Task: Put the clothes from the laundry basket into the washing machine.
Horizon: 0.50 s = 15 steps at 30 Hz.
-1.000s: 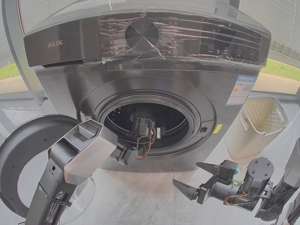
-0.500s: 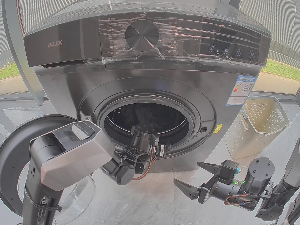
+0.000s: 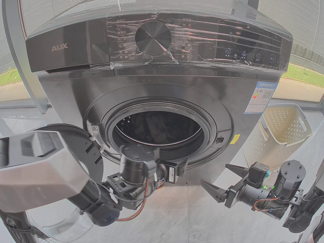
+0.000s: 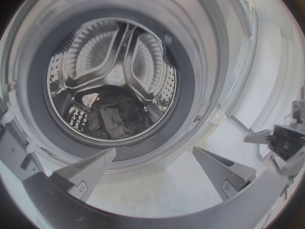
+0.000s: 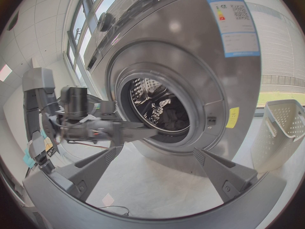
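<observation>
- A front-loading washing machine (image 3: 162, 85) faces the robot, its round door (image 3: 72, 142) swung open to the robot's left.
- Dark clothes (image 4: 111, 120) lie heaped at the bottom of the drum, well inside the opening.
- A pale perforated laundry basket (image 3: 281, 135) stands on the floor just beside the machine's right side. No garment shows in the part of it that can be seen.
- The left pincer (image 4: 153, 149) hangs just in front of the opening's lower rim, fingers spread, holding nothing.
- The right pincer (image 3: 216, 174) hovers well above the floor in front of the machine's lower right part, also spread and empty.
- Likely risks: the left arm sits close to the open door, so a sideways swing could knock it. The two pincers are near each other and could clash if both head for the opening.
</observation>
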{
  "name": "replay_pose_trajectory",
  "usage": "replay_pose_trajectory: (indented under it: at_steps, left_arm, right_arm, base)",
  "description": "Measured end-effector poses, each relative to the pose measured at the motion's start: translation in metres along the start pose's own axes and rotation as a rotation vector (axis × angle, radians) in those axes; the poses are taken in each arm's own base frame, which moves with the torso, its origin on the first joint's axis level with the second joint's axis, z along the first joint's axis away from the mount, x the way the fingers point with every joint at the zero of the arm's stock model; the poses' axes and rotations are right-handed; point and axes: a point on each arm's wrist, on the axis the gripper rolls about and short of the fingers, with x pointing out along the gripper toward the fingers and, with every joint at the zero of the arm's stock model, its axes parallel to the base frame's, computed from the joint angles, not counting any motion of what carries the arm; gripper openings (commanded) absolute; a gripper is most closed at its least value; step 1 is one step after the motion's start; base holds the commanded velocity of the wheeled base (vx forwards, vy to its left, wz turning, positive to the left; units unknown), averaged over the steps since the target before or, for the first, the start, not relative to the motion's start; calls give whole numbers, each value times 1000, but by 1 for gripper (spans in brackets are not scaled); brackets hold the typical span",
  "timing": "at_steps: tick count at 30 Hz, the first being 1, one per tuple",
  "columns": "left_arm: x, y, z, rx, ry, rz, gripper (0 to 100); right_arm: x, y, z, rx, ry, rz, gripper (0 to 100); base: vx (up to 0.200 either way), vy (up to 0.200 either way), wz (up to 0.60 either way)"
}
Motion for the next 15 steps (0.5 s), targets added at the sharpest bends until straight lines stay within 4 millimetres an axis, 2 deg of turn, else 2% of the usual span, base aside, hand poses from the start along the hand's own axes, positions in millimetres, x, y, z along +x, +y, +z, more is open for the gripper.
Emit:
replay_pose_trajectory:
  at_steps: [7,11,15]
  left_arm:
    - [-72,14,22,-61,-56,-13,100]
    - [-107,28,26,-81,-78,10,100]
    - [-133,42,28,-97,-116,59,100]
  right_arm:
    - [-15,-23,15,0,-64,-90,100]
    - [-25,-34,23,3,-102,-143,100]
    - [-36,-44,30,3,-139,-202,100]
  base:
    - [0,0,0]
    - [0,0,0]
    - [0,0,0]
